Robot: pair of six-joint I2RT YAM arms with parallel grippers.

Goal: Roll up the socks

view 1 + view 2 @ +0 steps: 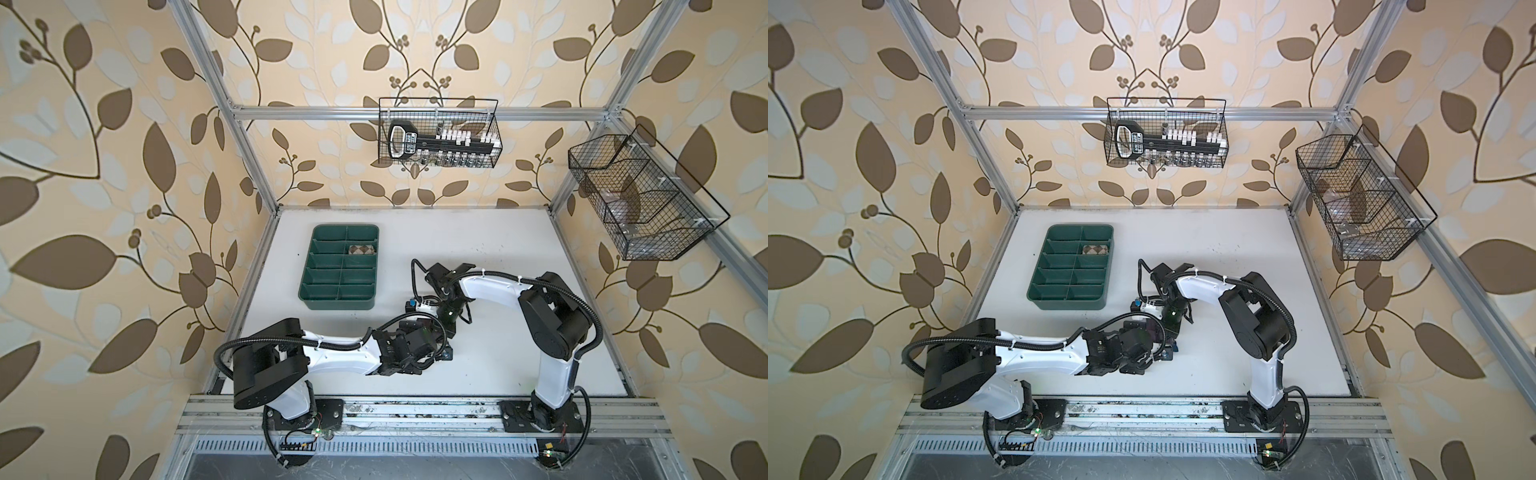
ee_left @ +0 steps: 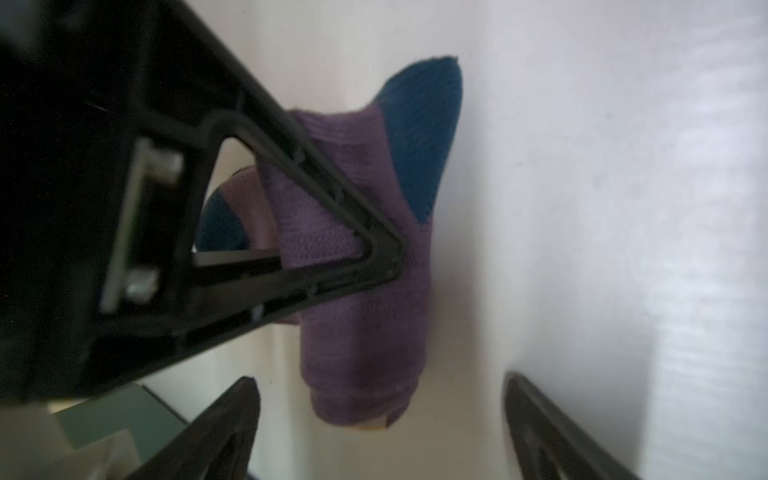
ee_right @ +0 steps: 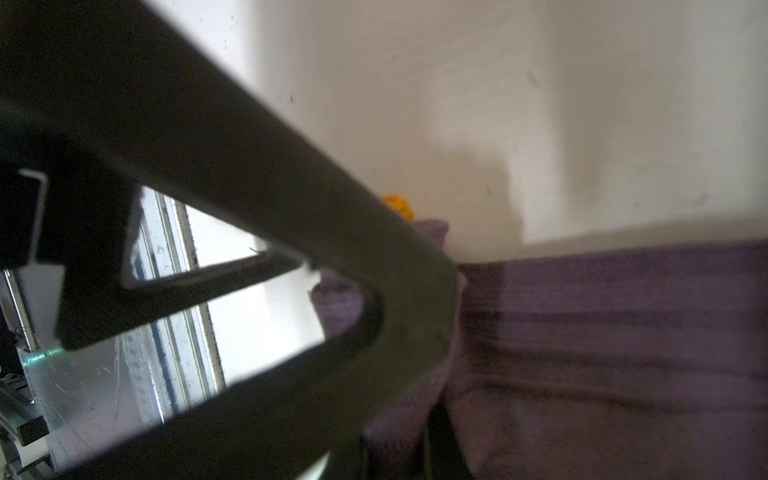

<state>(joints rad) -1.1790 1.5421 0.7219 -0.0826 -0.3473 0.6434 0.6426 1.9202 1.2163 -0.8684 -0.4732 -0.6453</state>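
Left wrist view: my left jaws gape empty astride the purple sock (image 2: 365, 324); right jaws seem clamped on it. Best close squarely, holding the roll tight.

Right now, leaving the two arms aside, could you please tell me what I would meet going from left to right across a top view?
Green divided tray, with a tan argyle sock in its right column → wire basket on the back wall → wire basket on the right wall.
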